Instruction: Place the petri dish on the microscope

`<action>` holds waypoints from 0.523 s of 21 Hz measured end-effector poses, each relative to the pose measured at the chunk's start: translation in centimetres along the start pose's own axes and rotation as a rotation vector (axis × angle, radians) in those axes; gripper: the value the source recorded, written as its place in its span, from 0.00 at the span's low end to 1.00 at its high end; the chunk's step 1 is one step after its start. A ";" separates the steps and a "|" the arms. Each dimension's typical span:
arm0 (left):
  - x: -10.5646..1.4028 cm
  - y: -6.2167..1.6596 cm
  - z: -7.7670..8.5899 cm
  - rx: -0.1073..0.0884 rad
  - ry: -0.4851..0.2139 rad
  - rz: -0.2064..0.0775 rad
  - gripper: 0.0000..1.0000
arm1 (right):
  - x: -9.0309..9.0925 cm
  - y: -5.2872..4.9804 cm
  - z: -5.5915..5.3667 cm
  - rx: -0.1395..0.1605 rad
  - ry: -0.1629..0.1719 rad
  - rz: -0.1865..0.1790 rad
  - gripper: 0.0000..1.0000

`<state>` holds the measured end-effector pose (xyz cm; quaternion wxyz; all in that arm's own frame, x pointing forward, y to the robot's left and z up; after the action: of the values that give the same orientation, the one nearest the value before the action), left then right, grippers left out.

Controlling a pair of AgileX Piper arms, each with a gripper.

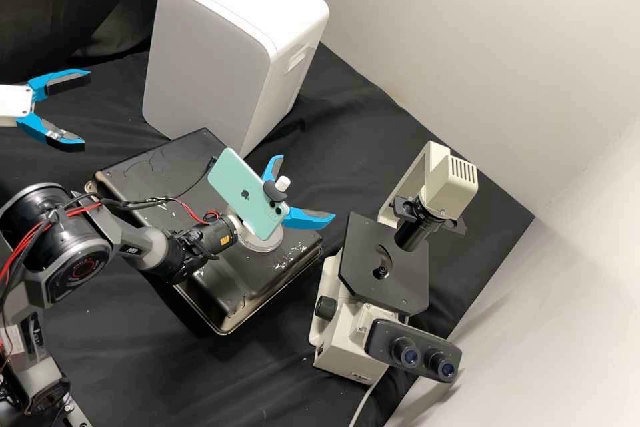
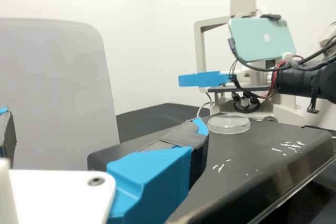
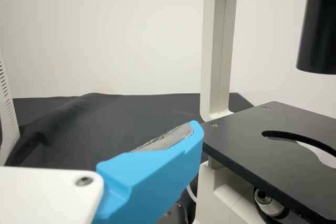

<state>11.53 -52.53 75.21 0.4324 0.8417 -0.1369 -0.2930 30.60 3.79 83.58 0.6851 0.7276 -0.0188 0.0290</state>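
Petri dish (image 2: pixel 229 124): clear and shallow, laid flat on a black tray (image 1: pixel 167 173), near the tray corner that faces the microscope (image 1: pixel 373 320). It is gripped by nothing.
Right pincer (image 1: pixel 303 190): released, with its blue fingers spread wide and nothing held. It is poised just above the dish and pointed toward the microscope. A mint-green phone (image 1: pixel 243 193) is clamped at its wrist.
Left pincer (image 1: pixel 83 108): released and empty, well apart from the dish, off the tray's far side near the white box (image 1: pixel 233 47).
Stage (image 1: pixel 390 263): a bare black plate with its opening uncovered. A black condenser tube (image 1: pixel 413 230) hangs close above it.
Tabletop (image 1: pixel 353 120): draped in black, with tray and microscope set side by side on it.
Progress: judged to be at the start, since the dish is not yet grasped.
Risk at the grasp: the dish could be pushed across the slick tray or tipped on edge if the fingers are closed too high on so low a rim. If a lid is fitted, it alone could be lifted.
Risk in transfer: a thin, smooth wall could slip out of a light grip.
Risk at placement: the condenser or the stage edge could be struck if the approach is made too high or too low, and the dish could be left off the opening.
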 end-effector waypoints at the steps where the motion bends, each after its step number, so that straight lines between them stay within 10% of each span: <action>1: 0.0 -0.01 0.0 0.001 0.002 -0.001 1.00 | 0.0 0.0 0.0 0.000 0.000 0.000 1.00; 11: 0.0 -0.20 0.2 -0.003 0.003 -0.012 1.00 | -0.5 -0.2 0.3 0.000 0.003 0.006 1.00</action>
<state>11.45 -52.54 74.96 0.4322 0.8423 -0.1307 -0.2944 30.10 3.50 83.32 0.6849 0.7277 -0.0199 0.0321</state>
